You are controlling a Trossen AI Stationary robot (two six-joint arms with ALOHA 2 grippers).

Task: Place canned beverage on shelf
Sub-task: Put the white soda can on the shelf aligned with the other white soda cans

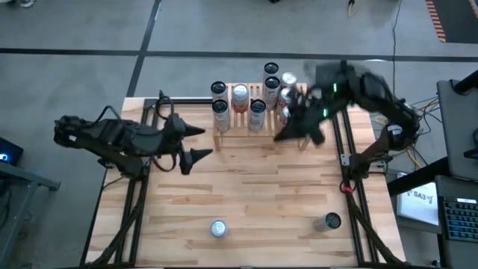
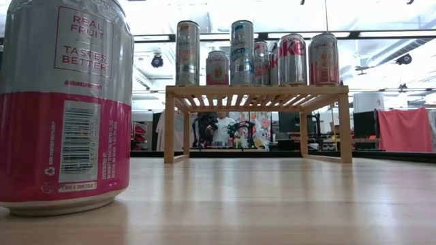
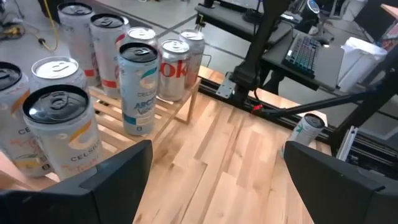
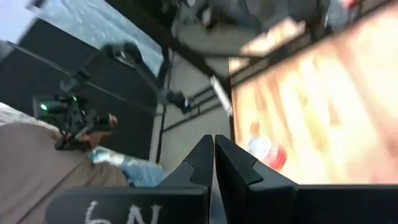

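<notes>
The shelf (image 1: pixel 237 124) (image 2: pixel 255 90) is a low rack of light wood at the table's far middle, and several cans (image 1: pixel 240 95) (image 3: pixel 138 87) stand upright on its slats. A pink and silver can (image 1: pixel 218 229) (image 2: pixel 65 102) (image 4: pixel 267 153) stands near the front edge. A second loose can (image 1: pixel 328 222) (image 3: pixel 309 128) stands front right. My left gripper (image 1: pixel 205 143) (image 3: pixel 217 180) is open, left of the shelf's near left corner and pointing toward it, with nothing between its fingers. My right gripper (image 1: pixel 284 136) (image 4: pixel 214 158) is shut and empty, above the shelf's near right corner.
Dark arm frames (image 1: pixel 134 202) (image 1: pixel 358 202) run along both sides of the wooden tabletop (image 1: pixel 254 187). Bare wood lies between the shelf and the two front cans. A keyboard and devices (image 1: pixel 459 217) sit beyond the right edge.
</notes>
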